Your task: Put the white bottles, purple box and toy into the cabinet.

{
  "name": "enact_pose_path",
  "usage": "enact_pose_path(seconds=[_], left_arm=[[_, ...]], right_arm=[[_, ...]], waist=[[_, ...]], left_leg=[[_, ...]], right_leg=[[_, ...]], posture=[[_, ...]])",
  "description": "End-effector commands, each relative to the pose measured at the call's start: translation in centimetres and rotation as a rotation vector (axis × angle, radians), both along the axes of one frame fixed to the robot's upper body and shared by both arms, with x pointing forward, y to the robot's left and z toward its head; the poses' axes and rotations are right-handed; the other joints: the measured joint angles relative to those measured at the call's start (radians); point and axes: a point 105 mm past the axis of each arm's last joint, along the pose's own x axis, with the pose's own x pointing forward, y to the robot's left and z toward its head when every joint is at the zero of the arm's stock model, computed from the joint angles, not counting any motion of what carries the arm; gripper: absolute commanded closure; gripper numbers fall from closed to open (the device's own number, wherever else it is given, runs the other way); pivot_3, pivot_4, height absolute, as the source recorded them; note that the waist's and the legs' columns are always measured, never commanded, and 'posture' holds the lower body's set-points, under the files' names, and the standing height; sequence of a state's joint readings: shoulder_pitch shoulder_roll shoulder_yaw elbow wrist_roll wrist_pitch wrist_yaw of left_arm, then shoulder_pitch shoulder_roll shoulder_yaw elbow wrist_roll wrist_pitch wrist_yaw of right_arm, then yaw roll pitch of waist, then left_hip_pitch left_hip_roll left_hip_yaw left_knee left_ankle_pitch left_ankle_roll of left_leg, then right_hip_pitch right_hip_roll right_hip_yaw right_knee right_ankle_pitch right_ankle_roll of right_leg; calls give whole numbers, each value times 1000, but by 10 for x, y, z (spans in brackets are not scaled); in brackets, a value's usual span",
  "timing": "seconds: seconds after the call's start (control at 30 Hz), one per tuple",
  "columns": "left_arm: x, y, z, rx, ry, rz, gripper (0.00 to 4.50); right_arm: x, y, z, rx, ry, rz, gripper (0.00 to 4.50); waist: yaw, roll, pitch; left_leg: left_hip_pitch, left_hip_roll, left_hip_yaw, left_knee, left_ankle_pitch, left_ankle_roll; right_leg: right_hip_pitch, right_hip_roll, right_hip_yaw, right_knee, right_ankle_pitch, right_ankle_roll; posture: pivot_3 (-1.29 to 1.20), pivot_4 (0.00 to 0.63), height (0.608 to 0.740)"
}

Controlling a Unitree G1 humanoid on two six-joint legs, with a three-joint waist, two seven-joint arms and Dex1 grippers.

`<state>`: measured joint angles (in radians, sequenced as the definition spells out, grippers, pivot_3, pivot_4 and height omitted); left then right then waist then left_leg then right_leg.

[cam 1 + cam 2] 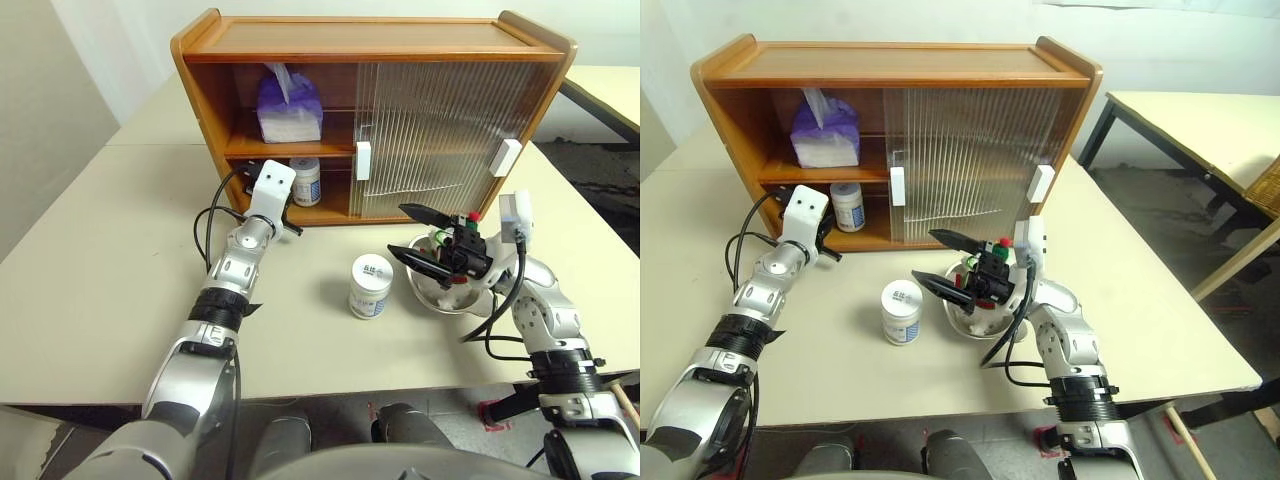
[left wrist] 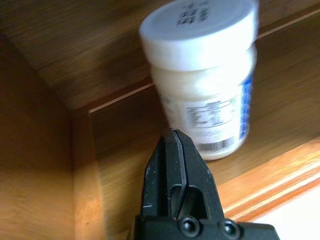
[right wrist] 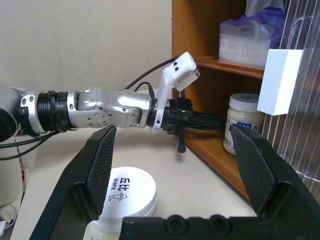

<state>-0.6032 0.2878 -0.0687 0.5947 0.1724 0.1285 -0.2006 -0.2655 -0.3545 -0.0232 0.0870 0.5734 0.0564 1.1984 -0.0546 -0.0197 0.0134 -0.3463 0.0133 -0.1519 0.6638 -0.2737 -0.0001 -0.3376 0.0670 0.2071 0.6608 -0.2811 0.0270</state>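
We see one white bottle upright, lid up, on the cabinet's lower shelf, left gripper pressed together beside it. The second bottle stands upright on the tabletop. Our right gripper gapes empty, pointing left.

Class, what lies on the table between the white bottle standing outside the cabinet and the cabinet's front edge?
Bare tabletop, seen in both eye views, separates the white bottle from the cabinet.
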Motion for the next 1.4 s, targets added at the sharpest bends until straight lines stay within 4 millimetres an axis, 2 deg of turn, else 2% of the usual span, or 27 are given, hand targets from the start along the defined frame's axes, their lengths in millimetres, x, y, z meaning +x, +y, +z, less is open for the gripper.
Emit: enact_pose_path(seconds=[0.03,0.3,0.63,0.73,0.93,1.17,1.3,1.4], left_arm=[[6,0,4,55,-6,-10,4482],[15,2,7,114,-14,1,4482],[25,-6,5,161,4,-40,4482],[26,-13,2,145,18,-64,4482],[24,-41,-3,132,19,-143,4482],[24,-59,0,122,8,-184,4482],[23,-55,2,111,3,-176,4482],[19,-42,0,81,8,-148,4482]], right_arm=[[-1,0,-1,-19,-11,-1,0],[-2,-1,-1,-21,-15,-10,0],[-4,-2,-1,-24,-16,-15,0],[-4,-2,-1,-25,-15,-14,0],[-6,2,-1,-4,-7,-15,0],[-6,2,0,-9,-10,-7,0],[-6,0,0,-13,-10,-8,0],[-5,-1,0,-13,-12,-12,0]], waist=[[-1,0,0],[-7,0,0],[-13,0,0],[-11,0,0],[-14,0,0],[-31,0,0],[-32,0,0],[-32,0,0]], left_leg=[[0,0,0,0,0,0],[0,0,0,0,0,0],[0,0,0,1,0,0],[0,0,0,2,0,0],[0,-1,-1,5,0,1],[0,-1,-1,5,0,1],[0,-1,-1,6,0,1],[0,-1,-1,6,0,1]], right_leg=[[0,0,0,0,0,0],[0,0,0,0,0,0],[1,0,0,0,0,1],[2,0,0,0,0,2],[4,0,0,0,-2,5],[4,0,0,0,-2,6],[4,0,0,0,-6,12],[4,0,0,0,-6,13]], posture=[[-103,0,740],[-116,0,740],[-128,0,740],[-131,0,740],[-139,0,740],[-138,0,740],[-133,0,740],[-127,0,740]])
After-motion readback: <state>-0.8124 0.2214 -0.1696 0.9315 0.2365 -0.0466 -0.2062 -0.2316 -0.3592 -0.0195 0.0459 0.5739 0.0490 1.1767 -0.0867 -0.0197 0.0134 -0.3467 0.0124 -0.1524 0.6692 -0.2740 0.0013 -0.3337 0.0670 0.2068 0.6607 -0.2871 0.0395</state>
